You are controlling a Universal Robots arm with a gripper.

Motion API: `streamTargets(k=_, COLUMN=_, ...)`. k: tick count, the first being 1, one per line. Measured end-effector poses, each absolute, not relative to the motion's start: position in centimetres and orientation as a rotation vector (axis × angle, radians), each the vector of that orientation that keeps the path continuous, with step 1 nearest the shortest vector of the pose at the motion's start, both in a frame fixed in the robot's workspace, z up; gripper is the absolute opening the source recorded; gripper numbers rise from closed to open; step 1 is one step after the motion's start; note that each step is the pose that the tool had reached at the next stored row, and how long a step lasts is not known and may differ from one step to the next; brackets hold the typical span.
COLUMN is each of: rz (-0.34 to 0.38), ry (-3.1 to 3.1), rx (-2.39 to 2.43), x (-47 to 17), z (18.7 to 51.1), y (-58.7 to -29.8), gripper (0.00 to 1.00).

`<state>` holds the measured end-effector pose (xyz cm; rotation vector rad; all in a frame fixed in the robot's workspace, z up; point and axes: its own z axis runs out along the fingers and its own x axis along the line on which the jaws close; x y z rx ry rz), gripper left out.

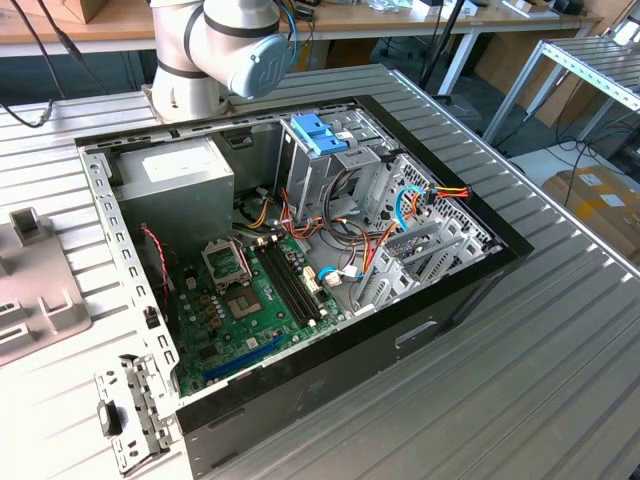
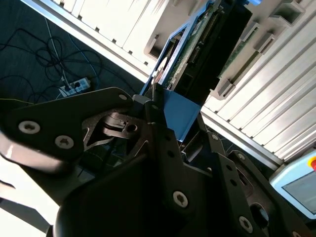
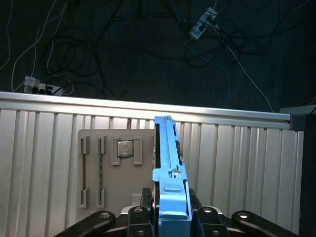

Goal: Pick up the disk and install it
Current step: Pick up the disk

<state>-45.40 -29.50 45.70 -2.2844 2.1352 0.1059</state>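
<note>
The disk (image 3: 169, 163) appears edge-on in the first wrist view, a dark slab with bright blue rails and a blue tab end. My gripper (image 3: 170, 210) is shut on the disk, one black finger (image 3: 144, 207) pressed on each side of the tab. In the second wrist view the blue tab of the disk (image 2: 178, 112) sits between the fingers of my gripper (image 2: 173, 136), and the dark body runs away alongside a grey fixture (image 2: 232, 74). The disk does not rest in that fixture; I hold it above the table.
A grey fixture plate (image 3: 111, 168) holding a small square chip lies on the slatted table beside the disk. Beyond the table edge (image 3: 148, 106) the floor is strewn with cables. The exterior view has the open computer case (image 1: 300, 260), a pale blue latch (image 1: 318, 133), a grey power supply (image 1: 175, 180) and the arm's base (image 1: 215, 50).
</note>
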Motion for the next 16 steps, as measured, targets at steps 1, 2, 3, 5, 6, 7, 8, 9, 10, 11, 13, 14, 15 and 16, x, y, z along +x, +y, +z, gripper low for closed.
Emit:
streamTargets(k=1, rz=0.106, ry=2.135, rx=-2.285, x=-45.4, z=45.7, y=-29.5, gripper=0.37)
streamTargets(k=2, rz=0.106, ry=2.135, rx=-2.284, x=-45.4, z=45.7, y=-29.6, gripper=0.37)
streamTargets(k=3, rz=0.106, ry=2.135, rx=-2.284, x=-45.4, z=45.7, y=-29.8, gripper=0.37)
streamTargets(k=5, rz=0.106, ry=2.135, rx=-2.284, x=-45.4, z=45.7, y=-30.2, gripper=0.37)
streamTargets(k=6, rz=0.106, ry=2.135, rx=-2.284, x=-45.4, z=45.7, y=-30.3, gripper=0.37)
streamTargets(k=7, rz=0.106, ry=2.135, rx=-2.284, x=-45.4, z=45.7, y=-30.5, gripper=0.37)
streamTargets(k=8, rz=0.106, ry=2.135, rx=-2.284, x=-45.3, z=45.7, y=-30.6, gripper=0.37)
streamTargets(k=9, rz=0.106, ry=2.135, rx=-2.284, x=-45.3, z=45.7, y=-30.9, gripper=0.37)
streamTargets(k=10, rz=0.106, ry=2.135, rx=-2.284, x=-45.3, z=45.7, y=-31.0, gripper=0.37)
streamTargets(k=11, rz=0.106, ry=2.135, rx=-2.284, x=-45.3, z=45.7, y=-31.3, gripper=0.37)
streamTargets(k=13, rz=0.106, ry=2.135, rx=-2.284, x=-45.3, z=45.7, y=-31.7, gripper=0.37)
streamTargets(k=14, rz=0.106, ry=2.135, rx=-2.284, x=-45.2, z=45.7, y=-31.9, gripper=0.37)
streamTargets(k=15, rz=0.106, ry=2.135, rx=-2.284, x=-45.2, z=45.7, y=-32.1, gripper=0.37)
streamTargets(k=16, rz=0.106, ry=2.135, rx=-2.284, x=-45.2, z=45.7, y=-32.2, gripper=0.37)
